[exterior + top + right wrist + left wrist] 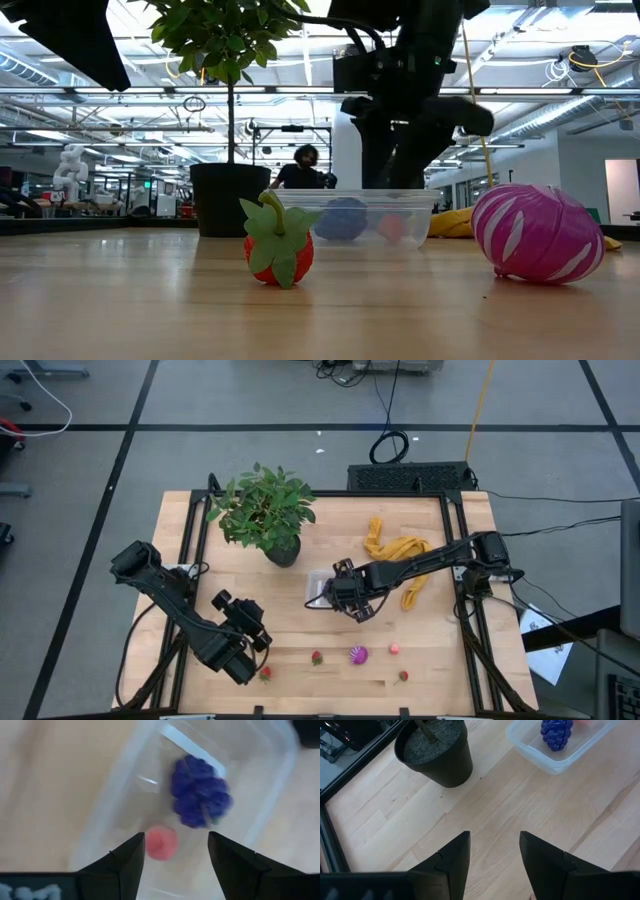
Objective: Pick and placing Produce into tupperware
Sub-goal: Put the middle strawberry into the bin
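The clear tupperware [314,587] stands mid-table and holds a blue-purple bumpy fruit [201,791] and a pink fruit [161,843]. My right gripper [176,847] hovers open just above it [340,595], touching nothing. Loose on the table near the front edge are three red strawberries [265,673] [317,657] [402,677], a magenta white-striped onion [358,654] and a small pink fruit [394,649]. My left gripper [248,618] is open and empty at the front left, above bare wood [495,845].
A potted leafy plant [265,510] stands at the back, left of the tupperware; its black pot shows in the left wrist view [436,751]. A mustard-yellow cloth [398,555] lies at the back right under my right arm. Bare wood lies between the tupperware and the loose fruits.
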Tool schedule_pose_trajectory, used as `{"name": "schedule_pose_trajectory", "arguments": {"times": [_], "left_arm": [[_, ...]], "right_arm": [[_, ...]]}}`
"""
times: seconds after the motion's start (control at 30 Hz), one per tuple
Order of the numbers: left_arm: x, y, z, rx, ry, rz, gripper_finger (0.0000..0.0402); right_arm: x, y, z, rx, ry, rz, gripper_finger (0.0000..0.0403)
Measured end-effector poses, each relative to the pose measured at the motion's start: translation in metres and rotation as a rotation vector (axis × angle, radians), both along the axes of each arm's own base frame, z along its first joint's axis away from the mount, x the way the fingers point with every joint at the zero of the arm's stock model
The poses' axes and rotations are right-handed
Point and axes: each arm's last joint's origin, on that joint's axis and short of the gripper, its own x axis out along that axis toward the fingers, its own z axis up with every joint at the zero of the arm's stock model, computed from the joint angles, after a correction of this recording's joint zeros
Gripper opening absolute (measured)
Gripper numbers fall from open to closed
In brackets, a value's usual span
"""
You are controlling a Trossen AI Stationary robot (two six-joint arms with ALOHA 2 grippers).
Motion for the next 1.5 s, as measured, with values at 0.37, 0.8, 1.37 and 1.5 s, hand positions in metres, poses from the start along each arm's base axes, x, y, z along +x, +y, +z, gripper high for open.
{"name": "schedule_pose_trajectory", "arguments": {"times": [0.37, 0.8, 1.37, 1.5], "left_arm": [[0.001, -0.001, 0.000, -0.009, -0.005, -0.013, 0.0177], [0.029, -0.027, -0.014, -0.111, -0.086, -0.232, 0.0177], [0.104, -0.038, -0.043, -0.309, -0.211, -0.536, 0.0177], [0.112, -0.035, -0.041, -0.434, -0.254, -0.508, 0.0177]], "right_arm": [[0.000, 0.037, 0.035, -0.197, -0.021, 0.094, 0.0210], [-0.057, 0.080, 0.091, -0.047, -0.119, -0.146, 0.0210], [-0.090, 0.069, 0.128, 0.018, -0.185, -0.230, 0.0210], [-0.090, 0.067, 0.129, 0.008, -0.177, -0.218, 0.0210]]}}
